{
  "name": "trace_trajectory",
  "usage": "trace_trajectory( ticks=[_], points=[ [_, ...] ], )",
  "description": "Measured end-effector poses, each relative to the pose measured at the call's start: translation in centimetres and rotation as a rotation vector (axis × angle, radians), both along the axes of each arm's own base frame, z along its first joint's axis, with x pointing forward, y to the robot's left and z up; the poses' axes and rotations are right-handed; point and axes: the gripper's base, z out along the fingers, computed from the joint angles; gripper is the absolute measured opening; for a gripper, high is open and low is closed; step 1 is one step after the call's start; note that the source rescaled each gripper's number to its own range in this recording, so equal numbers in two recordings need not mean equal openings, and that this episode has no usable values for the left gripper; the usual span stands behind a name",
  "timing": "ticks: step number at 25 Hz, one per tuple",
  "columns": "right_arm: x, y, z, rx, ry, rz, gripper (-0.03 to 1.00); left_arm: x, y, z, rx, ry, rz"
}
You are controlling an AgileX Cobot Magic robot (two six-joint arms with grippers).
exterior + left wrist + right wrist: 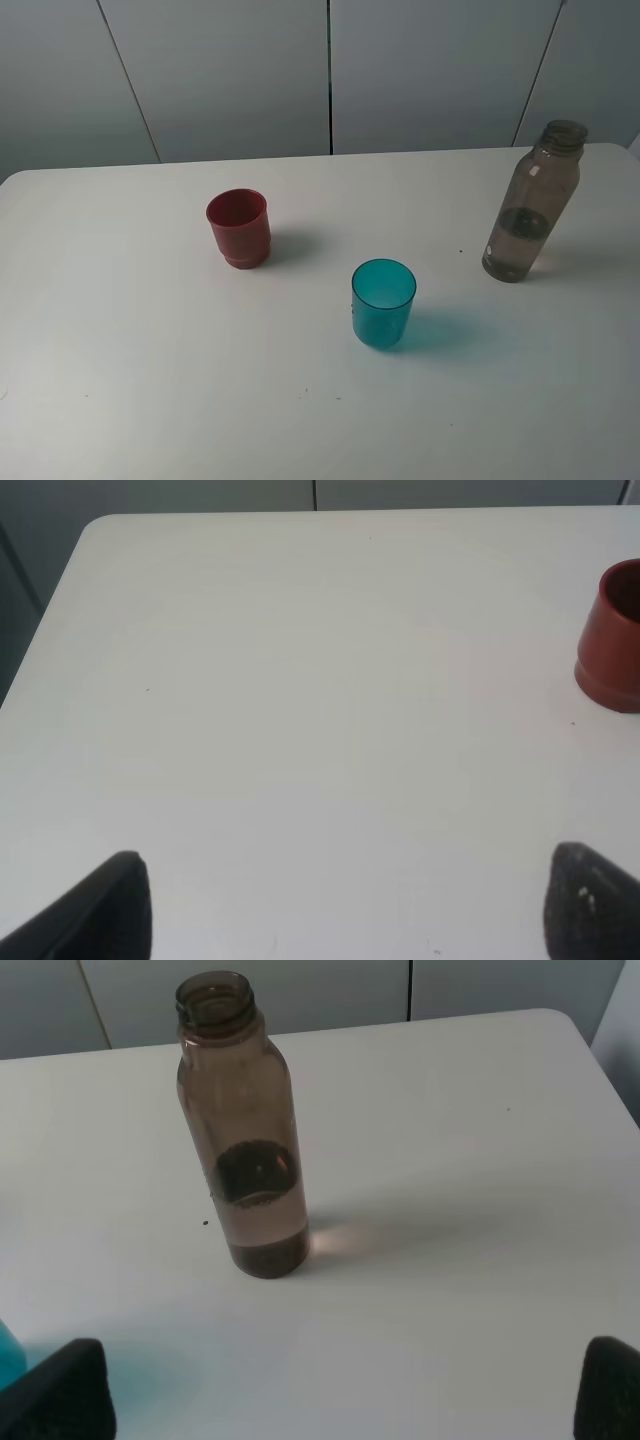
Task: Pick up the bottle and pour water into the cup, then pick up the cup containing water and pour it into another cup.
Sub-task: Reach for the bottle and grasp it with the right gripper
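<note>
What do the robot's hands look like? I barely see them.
Only the fingertips show, in the wrist views: the left gripper and right gripper each have two matt black, rounded fingers. One left finger bears small pale specks. No arms or cables are visible.

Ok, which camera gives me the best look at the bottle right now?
Right wrist: the bottle stands upright, large and whole, open neck and low water level clear. Exterior high shows it smaller, far right on the table. Left wrist misses it.
</note>
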Motion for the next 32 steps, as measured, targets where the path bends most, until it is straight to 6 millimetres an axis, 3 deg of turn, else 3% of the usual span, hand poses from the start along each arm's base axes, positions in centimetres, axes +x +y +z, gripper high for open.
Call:
trace_trajectory(
  ticks=[32],
  points=[
    [0.0,0.0,0.0,0.0,0.0,0.0,1.0,0.0,0.0,0.0,0.0,0.0,0.0]
  ],
)
